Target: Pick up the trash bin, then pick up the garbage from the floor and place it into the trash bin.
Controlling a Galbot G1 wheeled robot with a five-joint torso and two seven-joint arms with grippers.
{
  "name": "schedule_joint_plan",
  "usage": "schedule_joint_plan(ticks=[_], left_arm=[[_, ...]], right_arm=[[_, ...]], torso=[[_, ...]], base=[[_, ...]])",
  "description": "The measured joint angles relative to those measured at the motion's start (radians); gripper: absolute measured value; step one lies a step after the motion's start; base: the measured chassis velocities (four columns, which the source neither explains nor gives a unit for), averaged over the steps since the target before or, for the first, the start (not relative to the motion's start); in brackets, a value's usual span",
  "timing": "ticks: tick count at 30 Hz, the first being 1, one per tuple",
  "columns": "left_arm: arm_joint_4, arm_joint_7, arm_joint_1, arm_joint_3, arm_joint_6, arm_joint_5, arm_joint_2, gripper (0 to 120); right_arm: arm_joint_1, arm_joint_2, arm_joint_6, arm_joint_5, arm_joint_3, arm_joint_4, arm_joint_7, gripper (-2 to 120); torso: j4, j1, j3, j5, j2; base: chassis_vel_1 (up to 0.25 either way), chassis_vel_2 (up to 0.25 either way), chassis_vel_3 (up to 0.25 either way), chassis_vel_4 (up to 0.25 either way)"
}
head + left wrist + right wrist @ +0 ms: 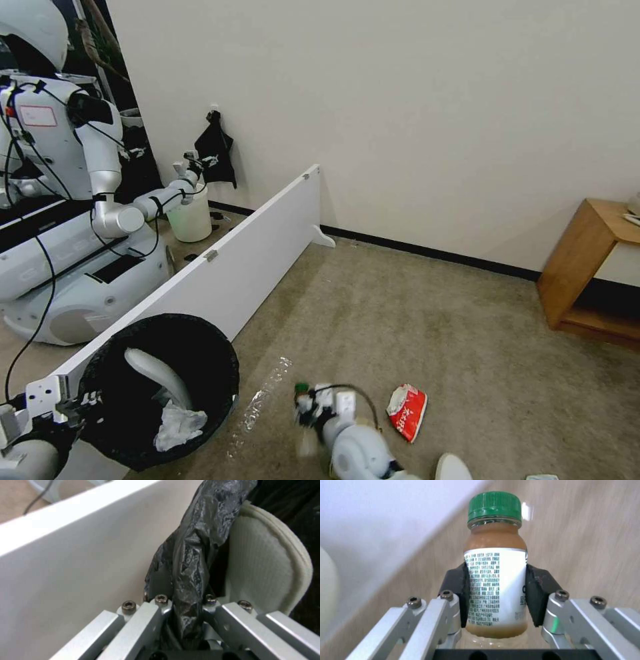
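Even indoor light; right wrist background motion-blurred.

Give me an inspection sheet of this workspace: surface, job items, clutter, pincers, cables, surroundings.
Surface: beige carpet, a clear plastic strip lying on it.
Job items: bin with black liner, a slipper and tissue inside; bottle with green cap, held; red packet on the floor; another slipper at the lower edge.
Clutter: nothing seen beyond the litter.
Pincers: left pincer shut on the bin's lined rim; right pincer shut on the bottle, low over the carpet.
Cables: black cable by the second robot.
Surroundings: white board, pale bucket, wooden table, wall.
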Motion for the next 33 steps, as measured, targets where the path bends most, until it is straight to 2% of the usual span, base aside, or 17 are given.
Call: schedule_joint_plan(ticks=[1, 7, 9, 10, 13, 14, 16, 20, 22, 23, 24, 25, 27, 33], left_arm=[[0.0, -0.001, 0.005, 0.011, 0.0, -0.012, 0.009, 3], [0.0, -0.007, 0.009, 0.041, 0.0, -0.031, 0.031, 3], [-0.002, -0.018, 0.001, 0.068, 0.0, -0.05, 0.043, 3], [-0.002, -0.018, 0.001, 0.068, 0.0, -0.05, 0.043, 3], [-0.008, -0.025, -0.01, 0.104, 0.0, -0.061, 0.051, 3], [-0.008, -0.025, -0.01, 0.104, 0.0, -0.061, 0.051, 3], [-0.015, -0.03, -0.02, 0.128, 0.0, -0.074, 0.057, 3], [-0.018, -0.032, -0.026, 0.145, 0.0, -0.077, 0.06, 3], [-0.018, -0.033, -0.029, 0.159, 0.0, -0.076, 0.06, 3], [-0.018, -0.033, -0.029, 0.159, 0.0, -0.076, 0.06, 3], [-0.019, -0.033, -0.028, 0.164, 0.0, -0.074, 0.059, 3], [-0.019, -0.033, -0.028, 0.164, 0.0, -0.074, 0.059, 3], [-0.02, -0.034, -0.028, 0.166, 0.0, -0.071, 0.053, 3], [-0.027, -0.032, -0.021, 0.159, 0.0, -0.071, 0.048, 3]], right_arm=[[-0.009, -0.025, 0.058, -0.028, 0.03, 0.054, -0.045, 33], [-0.013, -0.071, 0.148, -0.044, 0.081, 0.162, -0.109, 33], [-0.005, -0.122, 0.204, -0.044, 0.113, 0.237, -0.154, 33], [-0.005, -0.122, 0.204, -0.044, 0.113, 0.237, -0.154, 33], [0.016, -0.199, 0.277, -0.034, 0.14, 0.298, -0.21, 33], [0.016, -0.199, 0.277, -0.034, 0.14, 0.298, -0.21, 33], [0.039, -0.284, 0.321, 0.029, 0.154, 0.366, -0.253, 33], [0.064, -0.34, 0.346, 0.116, 0.157, 0.43, -0.29, 33], [0.111, -0.377, 0.354, 0.239, 0.148, 0.499, -0.336, 33], [0.111, -0.377, 0.354, 0.239, 0.148, 0.499, -0.336, 33], [0.144, -0.388, 0.357, 0.3, 0.135, 0.525, -0.373, 33], [0.144, -0.388, 0.357, 0.3, 0.135, 0.525, -0.373, 33], [0.209, -0.393, 0.369, 0.374, 0.089, 0.542, -0.426, 33], [0.31, -0.364, 0.381, 0.409, -0.021, 0.533, -0.462, 33]], torso=[[0.0001, 0.0, 0.0, 0.0, 0.0], [0.0004, 0.0, 0.0, 0.0, 0.0], [0.0002, 0.0, 0.0, 0.0, 0.0], [0.0002, 0.0, 0.0, 0.0, 0.0], [0.0003, 0.0, 0.0, 0.0, 0.0], [0.0003, 0.0, 0.0, 0.0, 0.0], [0.0, 0.0, 0.0, 0.0, 0.0], [-0.0001, 0.0, 0.0, 0.0, 0.0], [0.0002, 0.0, 0.0, -0.0002, 0.0], [0.0002, 0.0, 0.0, -0.0002, 0.0], [0.0003, 0.0, 0.0, -0.0002, 0.0], [0.0003, 0.0, 0.0, -0.0002, 0.0], [0.0003, 0.0, 0.0, -0.0002, 0.0], [0.0004, 0.0, 0.0, -0.0003, 0.0]], base=[[0.0, 0.0, 0.0, 0.0], [0.0, 0.0, 0.0, 0.0], [0.0, 0.0, 0.0, 0.0], [0.0, 0.0, 0.0, 0.0], [0.0, 0.0, 0.0, 0.0], [0.0, 0.0, 0.0, 0.0], [0.0, 0.0, 0.0, 0.0], [0.0, 0.0, 0.0, 0.0], [0.0, 0.0, 0.0, 0.0], [0.0, 0.0, 0.0, 0.0], [0.0, 0.0, 0.0, 0.0], [0.0, 0.0, 0.0, 0.0], [0.0, 0.0, 0.0, 0.0], [0.0, 0.0, 0.0, 0.0]])
